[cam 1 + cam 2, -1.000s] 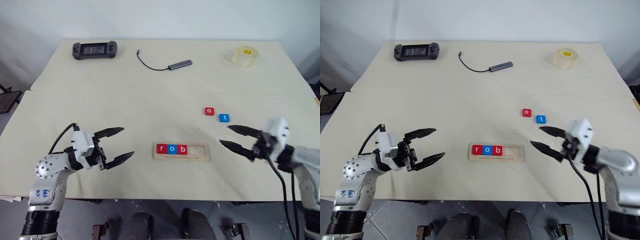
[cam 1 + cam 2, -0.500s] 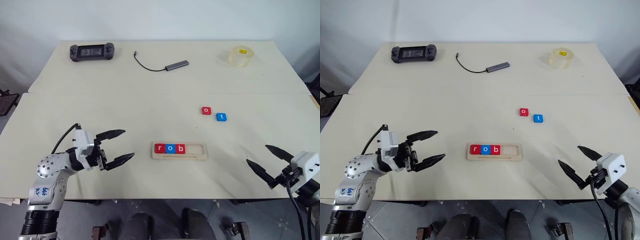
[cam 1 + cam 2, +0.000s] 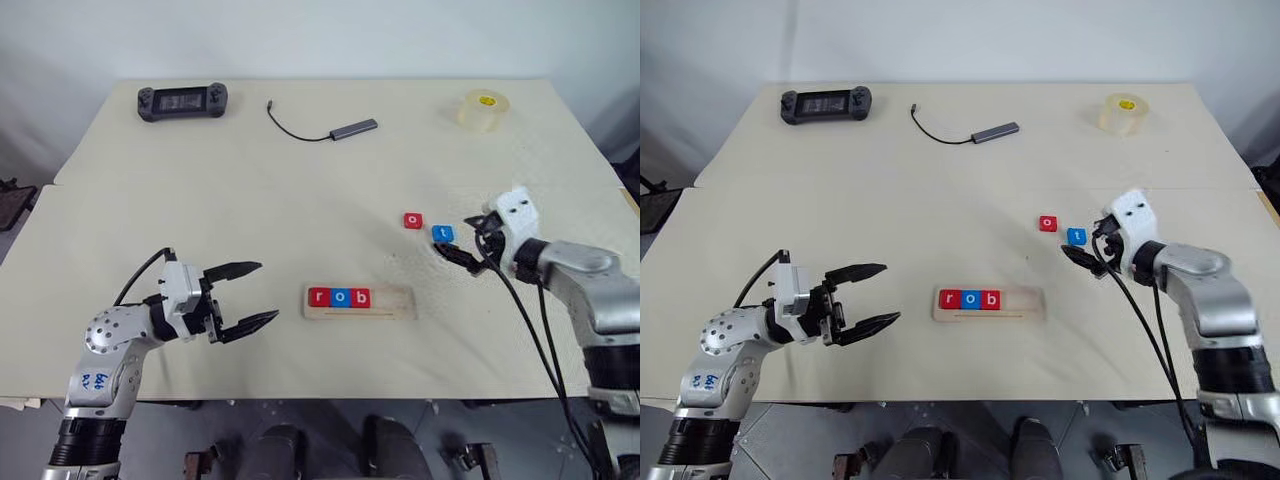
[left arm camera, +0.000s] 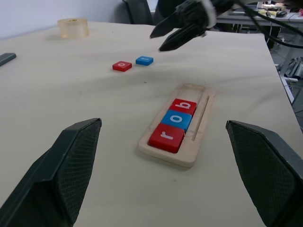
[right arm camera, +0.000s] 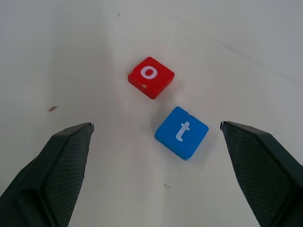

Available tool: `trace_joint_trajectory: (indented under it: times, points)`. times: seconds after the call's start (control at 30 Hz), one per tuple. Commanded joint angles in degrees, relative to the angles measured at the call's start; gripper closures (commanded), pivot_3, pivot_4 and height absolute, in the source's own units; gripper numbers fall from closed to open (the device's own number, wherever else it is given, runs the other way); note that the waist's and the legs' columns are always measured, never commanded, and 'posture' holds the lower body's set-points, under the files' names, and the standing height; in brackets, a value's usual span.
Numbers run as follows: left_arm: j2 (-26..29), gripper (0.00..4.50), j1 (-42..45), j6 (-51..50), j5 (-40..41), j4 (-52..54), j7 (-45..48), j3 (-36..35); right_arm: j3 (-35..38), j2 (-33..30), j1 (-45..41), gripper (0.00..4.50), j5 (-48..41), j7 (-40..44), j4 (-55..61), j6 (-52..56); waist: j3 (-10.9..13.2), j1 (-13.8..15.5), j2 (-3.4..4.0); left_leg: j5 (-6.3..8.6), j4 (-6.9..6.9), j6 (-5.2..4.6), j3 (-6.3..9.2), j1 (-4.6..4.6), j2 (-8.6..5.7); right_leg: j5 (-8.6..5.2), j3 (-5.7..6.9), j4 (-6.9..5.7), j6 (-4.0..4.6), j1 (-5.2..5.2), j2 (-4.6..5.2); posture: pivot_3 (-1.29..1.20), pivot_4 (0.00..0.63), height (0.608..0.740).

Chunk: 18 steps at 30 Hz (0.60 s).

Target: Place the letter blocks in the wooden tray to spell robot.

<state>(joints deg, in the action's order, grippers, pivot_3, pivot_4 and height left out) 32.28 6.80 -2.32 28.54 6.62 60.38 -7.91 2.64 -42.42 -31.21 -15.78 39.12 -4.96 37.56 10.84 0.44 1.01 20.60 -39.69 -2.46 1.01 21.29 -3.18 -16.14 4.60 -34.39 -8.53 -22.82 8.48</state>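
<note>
Right gripper (image 5: 156,137) gapes wide over flat square tiles — glossy red o (image 5: 151,77), blue t (image 5: 182,132) at its five o'clock.

Open tabletop (image 3: 250,200) around the wooden tray (image 3: 360,301) on all sides; nothing stands between it and the left gripper (image 3: 245,295), which hovers with jaws spread off the tray's left end. The tray's slot holds r, o, b at its left; the right part is bare wood, reachable from above and from the right. Red o tile (image 5: 151,77) and blue t tile (image 5: 182,132) lie close together but apart, a narrow gap between them. Right gripper (image 3: 1090,255) hangs wide open just beside the t tile, fingers (image 5: 52,172) well clear on both sides. Game controller (image 3: 182,101), cable adapter (image 3: 353,129) and tape roll (image 3: 482,110) sit along the far edge, well apart from the working area.
</note>
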Motion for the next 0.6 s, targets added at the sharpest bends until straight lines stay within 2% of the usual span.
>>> trace_joint_trajectory:
  times: [0.03, 0.17, 0.37, 0.6]
  points:
    - [0.03, 0.00, -0.96, 1.15, -0.05, 3.08, -0.95, -0.65, 0.60, -0.39, -1.85, 0.01, 1.64, -1.33, -1.48, 0.43, 0.00, 0.15, 0.00, 0.01, 0.03, -0.01, 0.00, 0.01, -0.01, 0.00, 0.01, 0.03, 0.00, 0.00, 0.00, 0.00, 0.150, 0.740]
    - [0.21, 0.00, -2.77, 1.12, 0.15, 4.48, -1.81, -1.27, -0.34, 3.13, -7.04, 0.01, -0.13, -2.67, -0.02, 8.27, 0.00, -0.38, 0.00, 0.01, 0.09, -0.02, -0.05, 0.01, -0.01, 0.02, 0.01, 0.15, -0.04, 0.00, 0.00, 0.00, 0.150, 0.740]
    - [-0.10, 0.00, -2.58, 1.13, 0.05, 4.80, -2.40, -0.57, -0.20, 10.93, -13.88, 0.01, 0.21, -9.06, -2.52, 18.88, 0.00, -0.68, 0.00, -0.02, 0.06, 0.05, -0.09, -0.06, 0.15, 0.02, -0.01, 0.04, -0.05, 0.00, -0.13, 0.00, 0.150, 0.740]
    - [-0.57, 0.00, -2.48, 1.43, -0.12, 4.72, -2.86, 0.00, -0.48, 16.80, -17.45, 0.01, 4.77, -18.09, -9.83, 17.68, 0.00, -0.59, 0.00, -0.02, 0.04, 0.02, -0.02, -0.05, -0.03, 0.02, -0.05, -0.07, -0.04, -0.03, -0.04, 0.00, 0.150, 0.740]
